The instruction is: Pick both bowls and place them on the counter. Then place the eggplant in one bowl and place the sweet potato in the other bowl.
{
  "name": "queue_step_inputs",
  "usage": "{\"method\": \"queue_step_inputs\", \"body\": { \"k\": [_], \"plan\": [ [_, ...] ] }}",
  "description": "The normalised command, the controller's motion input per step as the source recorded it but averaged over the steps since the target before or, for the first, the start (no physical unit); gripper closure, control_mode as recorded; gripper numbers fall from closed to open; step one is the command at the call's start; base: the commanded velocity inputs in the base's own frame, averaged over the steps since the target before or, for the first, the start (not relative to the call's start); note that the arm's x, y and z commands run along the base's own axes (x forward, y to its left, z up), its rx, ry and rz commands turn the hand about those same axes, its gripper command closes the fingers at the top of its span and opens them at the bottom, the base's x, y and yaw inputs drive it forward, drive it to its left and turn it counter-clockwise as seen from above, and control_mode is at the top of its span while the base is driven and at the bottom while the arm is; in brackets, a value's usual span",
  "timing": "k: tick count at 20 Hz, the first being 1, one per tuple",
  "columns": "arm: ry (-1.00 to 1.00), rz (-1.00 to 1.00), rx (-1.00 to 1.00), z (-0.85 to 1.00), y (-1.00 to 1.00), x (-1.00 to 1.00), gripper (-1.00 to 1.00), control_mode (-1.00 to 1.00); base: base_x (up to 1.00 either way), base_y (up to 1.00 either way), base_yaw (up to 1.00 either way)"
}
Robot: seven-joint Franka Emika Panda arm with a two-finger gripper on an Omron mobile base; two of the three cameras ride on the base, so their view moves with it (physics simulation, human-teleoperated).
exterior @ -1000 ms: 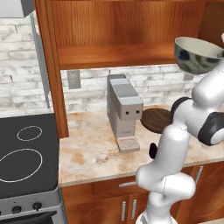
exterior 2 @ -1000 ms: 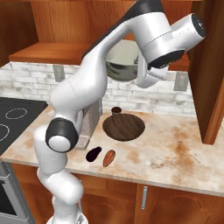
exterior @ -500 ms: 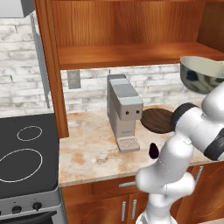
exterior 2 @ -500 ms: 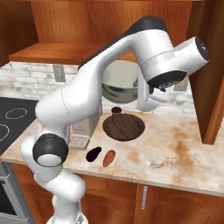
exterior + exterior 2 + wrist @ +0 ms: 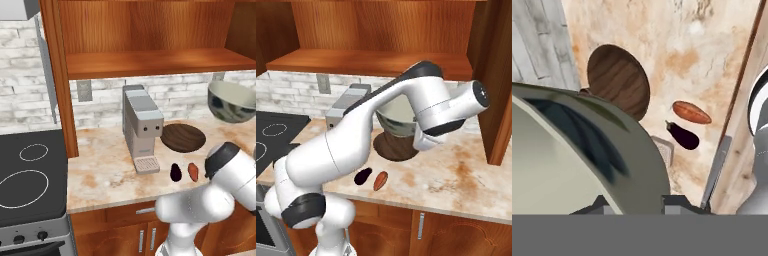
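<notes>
My gripper (image 5: 637, 206) is shut on the rim of the grey-green glazed bowl (image 5: 587, 150), which hangs in the air above the right part of the counter (image 5: 105, 175). That bowl (image 5: 231, 101) is level with the backsplash, and the arm partly hides the bowl (image 5: 397, 118) in the right base view. The shallow dark wooden bowl (image 5: 182, 137) rests on the counter beside the coffee machine. In front of it lie the eggplant (image 5: 176, 172) and, just to its right, the sweet potato (image 5: 193, 171). The hand view looks down on the wooden bowl (image 5: 619, 82), sweet potato (image 5: 691, 112) and eggplant (image 5: 683, 135).
A grey coffee machine (image 5: 142, 127) stands mid-counter, left of the wooden bowl. The black stovetop (image 5: 30, 175) is at the far left. A wooden shelf (image 5: 150, 62) runs above the counter, and a cabinet side (image 5: 496, 90) rises at the right. Bare counter (image 5: 456, 170) lies right of the wooden bowl.
The arm has brought the grey-green bowl down from shelf height toward the counter and folded lower. The wooden bowl, eggplant and sweet potato have stayed in place.
</notes>
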Motion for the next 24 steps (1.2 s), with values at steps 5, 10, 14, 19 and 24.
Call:
{"method": "queue_step_inputs", "body": {
  "k": [5,10,14,19,24],
  "plan": [
    [0.00,-0.14,0.00,-0.66,-0.09,0.07,1.00,-1.00,0.00,0.00,0.00],
    [0.01,-0.05,0.00,-0.53,-0.28,0.01,1.00,-1.00,0.00,0.00,0.00],
    [0.01,0.00,0.00,-0.50,-0.35,0.00,1.00,-1.00,0.00,0.00,0.00],
    [0.06,0.00,0.00,-0.42,-0.50,0.00,1.00,-1.00,0.00,0.00,0.00],
    [0.12,0.00,0.01,-0.53,-0.33,0.04,1.00,-1.00,0.00,0.00,0.00]
  ]
}}
